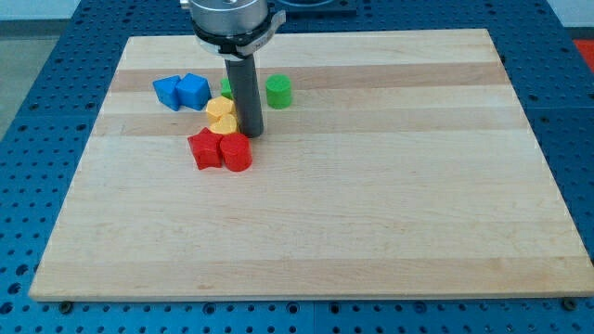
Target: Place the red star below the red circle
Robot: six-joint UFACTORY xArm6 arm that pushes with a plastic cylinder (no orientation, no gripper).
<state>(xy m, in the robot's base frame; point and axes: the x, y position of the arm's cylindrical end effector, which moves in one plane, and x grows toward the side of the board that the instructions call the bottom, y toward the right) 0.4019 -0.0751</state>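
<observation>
Pale wooden board on blue pegboard; my tip, no jaws, touches red circle.

One camera looks down obliquely at the whole wooden board.

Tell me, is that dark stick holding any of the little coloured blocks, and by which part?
Nothing is held. My tip only pushes; it stands just above the red circle, right of the yellow blocks.

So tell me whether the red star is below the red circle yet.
Not yet. The red star sits touching the red circle on its view's left side, level with it. My tip rests just above the circle.
</observation>
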